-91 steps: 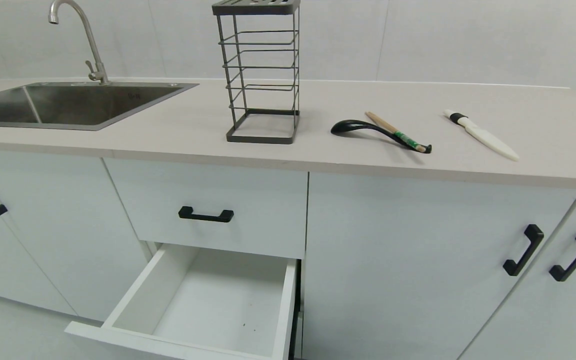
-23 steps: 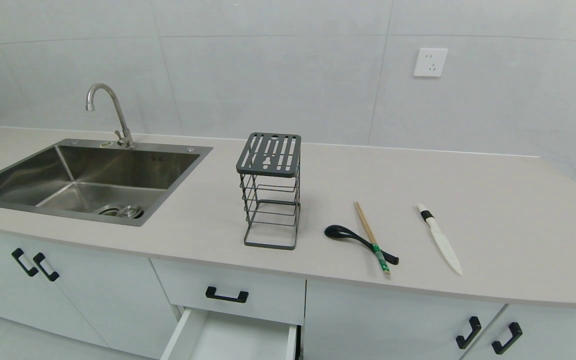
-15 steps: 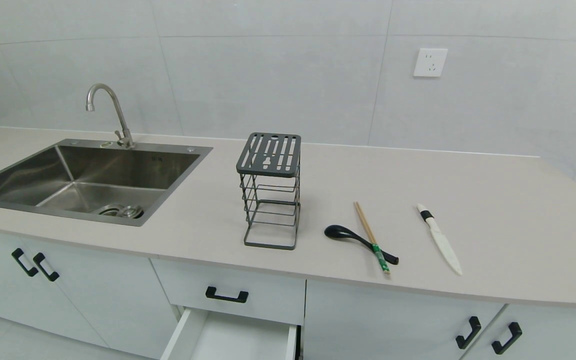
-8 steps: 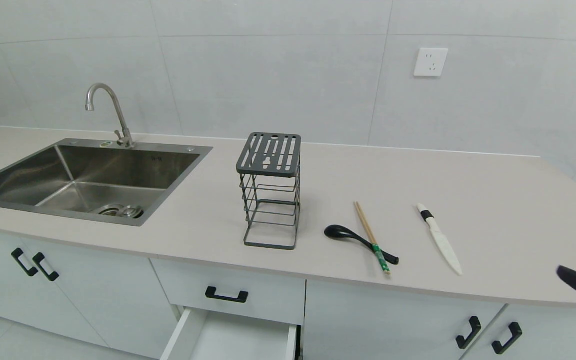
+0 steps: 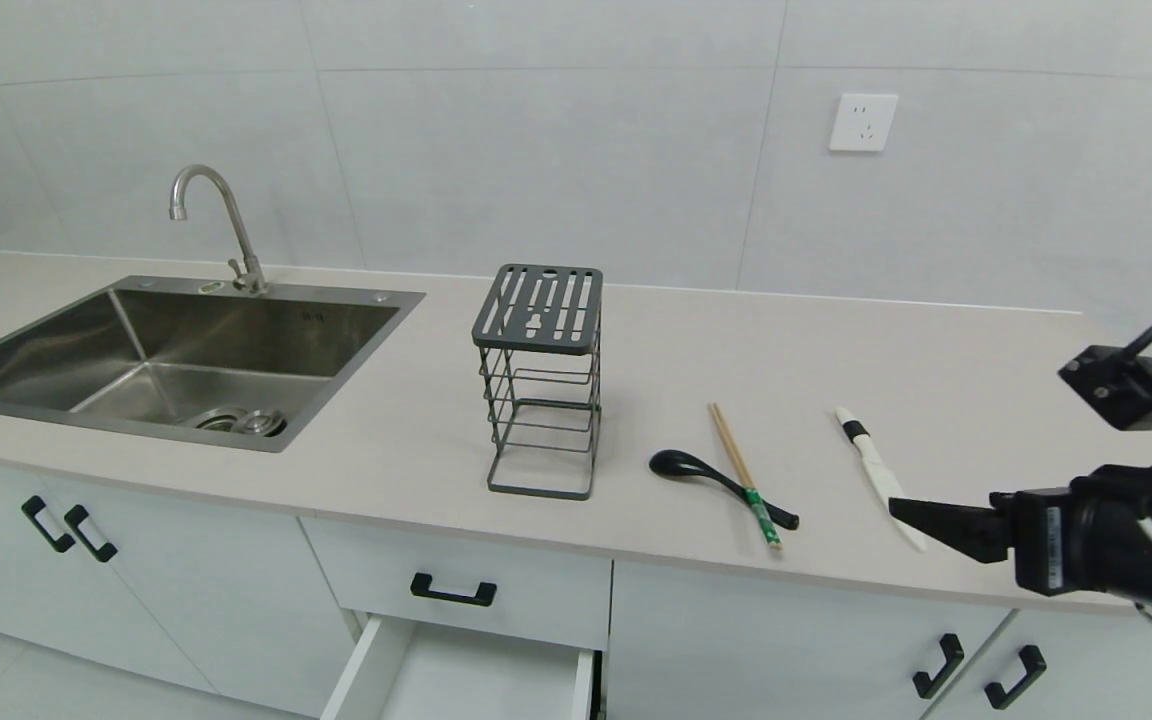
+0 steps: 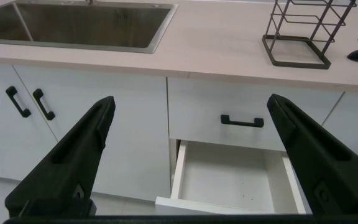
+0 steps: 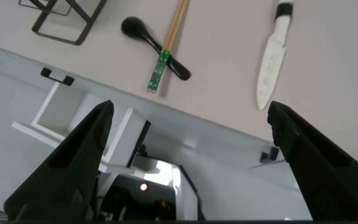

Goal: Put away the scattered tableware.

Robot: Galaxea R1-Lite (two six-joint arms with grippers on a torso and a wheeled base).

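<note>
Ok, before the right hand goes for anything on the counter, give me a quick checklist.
1. Right hand open: ok.
2. Knife lying alone on the counter: ok.
3. Chopsticks separate from the spoon: not ok, they cross its handle.
4. Lower drawer open: ok.
5. Right hand's height above the knife: cannot tell.
6. Left hand open, down by the drawers: ok.

I see a black spoon (image 5: 681, 464), tan chopsticks (image 5: 733, 455) with green patterned ends, and a white knife (image 5: 881, 478) banded black. The rack (image 5: 540, 385) is dark grey, the surface (image 5: 386, 470) pale beige.
</note>
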